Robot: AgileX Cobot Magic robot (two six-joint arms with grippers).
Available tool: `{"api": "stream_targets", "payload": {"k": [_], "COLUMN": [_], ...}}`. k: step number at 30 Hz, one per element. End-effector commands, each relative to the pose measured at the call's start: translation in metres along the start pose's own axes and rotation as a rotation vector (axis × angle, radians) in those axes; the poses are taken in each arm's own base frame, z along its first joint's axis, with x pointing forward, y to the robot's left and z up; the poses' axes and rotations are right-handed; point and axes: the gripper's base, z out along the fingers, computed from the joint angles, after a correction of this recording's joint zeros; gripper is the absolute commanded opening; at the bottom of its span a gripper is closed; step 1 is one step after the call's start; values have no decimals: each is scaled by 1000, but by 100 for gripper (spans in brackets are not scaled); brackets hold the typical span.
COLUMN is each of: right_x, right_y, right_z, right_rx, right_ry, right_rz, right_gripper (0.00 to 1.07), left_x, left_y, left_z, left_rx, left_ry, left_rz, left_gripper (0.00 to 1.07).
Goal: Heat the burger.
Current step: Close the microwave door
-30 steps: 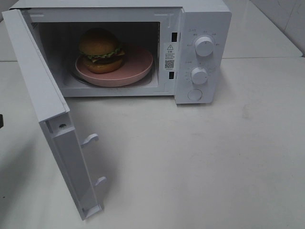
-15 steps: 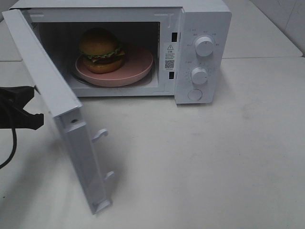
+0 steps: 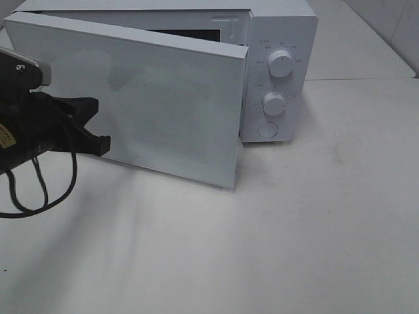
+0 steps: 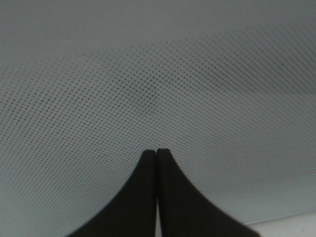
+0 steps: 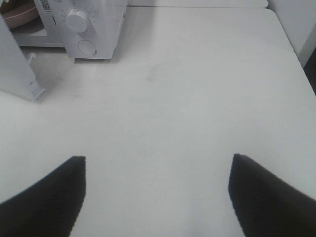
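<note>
The burger is hidden behind the white microwave door [image 3: 163,104], which stands nearly shut, its free edge a little off the microwave body [image 3: 281,33]. My left gripper [image 3: 103,127] is shut, its black fingertips against the door's outer face; the left wrist view shows the closed tips [image 4: 157,150] on the dotted door panel [image 4: 158,89]. My right gripper [image 5: 158,197] is open and empty above bare table, out of the high view. The right wrist view shows the microwave [image 5: 94,19], the door's edge [image 5: 17,64] and a sliver of the pink plate [image 5: 19,15].
The microwave's control panel has two round knobs [image 3: 281,63] [image 3: 273,103] and a round button [image 3: 267,129]. The white table [image 3: 294,229] stretches in front and to the right. The left arm's black cable [image 3: 39,196] loops over the table at the left.
The door has swung from wide open to nearly shut, covering the burger and plate. My left gripper has come in from the left edge and moved right with the door.
</note>
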Motion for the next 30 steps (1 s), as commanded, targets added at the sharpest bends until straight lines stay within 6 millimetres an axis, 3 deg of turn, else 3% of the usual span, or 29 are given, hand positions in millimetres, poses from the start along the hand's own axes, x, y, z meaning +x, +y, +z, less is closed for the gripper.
{"api": "stream_targets", "payload": {"k": [1, 16, 30], "right_x": [2, 2, 2], "right_y": [0, 0, 0], "right_z": [-3, -3, -3], "right_rx": [3, 3, 3], "right_ry": [-36, -36, -36], "right_rz": [3, 3, 3], "right_gripper": [76, 76, 76], "left_x": [-7, -26, -34], "left_y": [-4, -33, -54], "left_z": [8, 61, 90], "left_rx": [-4, -6, 10], "left_ry": [-30, -79, -60], "left_rz": [-19, -96, -137], "left_gripper": [0, 0, 0]}}
